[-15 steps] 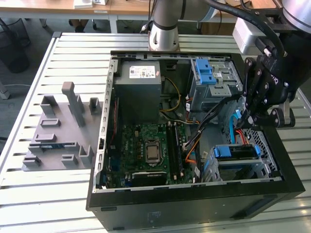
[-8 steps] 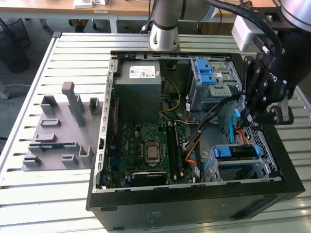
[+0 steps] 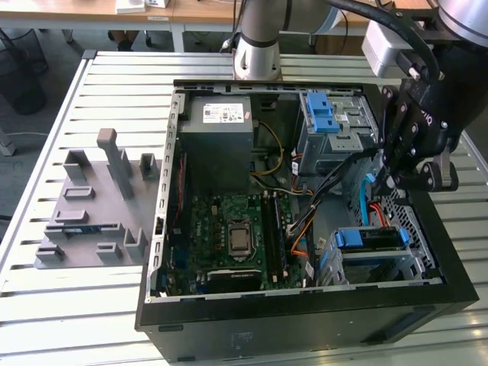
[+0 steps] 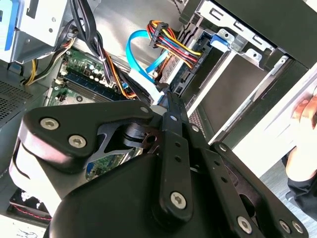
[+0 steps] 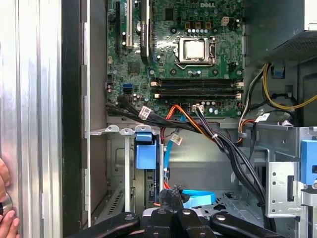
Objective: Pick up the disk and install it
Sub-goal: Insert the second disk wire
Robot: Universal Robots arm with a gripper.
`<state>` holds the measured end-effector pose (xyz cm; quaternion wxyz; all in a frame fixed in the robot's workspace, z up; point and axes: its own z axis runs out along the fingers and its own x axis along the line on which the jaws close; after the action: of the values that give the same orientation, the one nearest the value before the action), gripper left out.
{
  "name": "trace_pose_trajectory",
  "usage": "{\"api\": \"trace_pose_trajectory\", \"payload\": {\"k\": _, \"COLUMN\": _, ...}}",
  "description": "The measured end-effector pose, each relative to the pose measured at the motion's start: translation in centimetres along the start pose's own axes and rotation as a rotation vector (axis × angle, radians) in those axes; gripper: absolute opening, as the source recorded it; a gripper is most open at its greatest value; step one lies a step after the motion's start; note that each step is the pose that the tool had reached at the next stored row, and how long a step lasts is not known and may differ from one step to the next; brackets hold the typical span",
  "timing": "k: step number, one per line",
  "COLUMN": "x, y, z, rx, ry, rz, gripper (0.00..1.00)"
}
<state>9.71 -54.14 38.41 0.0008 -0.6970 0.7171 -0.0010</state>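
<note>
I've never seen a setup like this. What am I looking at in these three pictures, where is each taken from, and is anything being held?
It is a robot arm with a black gripper, working over an open computer case. The exterior view comes from a camera off the arm, looking down on a metal table. Both wrist views come from cameras riding on the arm, looking past the gripper into the case. On the exterior view's left lies a grey holder tray. The gripper hangs near a blue flat cable; I cannot tell whether it holds anything. What looks like the disk, blue-framed, sits in a bay. A person's hand is at the table's edge.
</note>
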Motion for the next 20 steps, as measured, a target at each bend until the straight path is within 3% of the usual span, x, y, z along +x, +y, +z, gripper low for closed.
{"api": "trace_pose_trajectory", "payload": {"k": 16, "x": -0.24, "y": 0.01, "z": -0.48, "rx": 0.0, "ry": 0.001, "rz": 0.0, "gripper": 0.11}}
{"api": "trace_pose_trajectory", "payload": {"k": 20, "x": -0.45, "y": 0.01, "z": -0.5, "rx": 0.0001, "ry": 0.005, "rz": 0.0, "gripper": 0.11}}
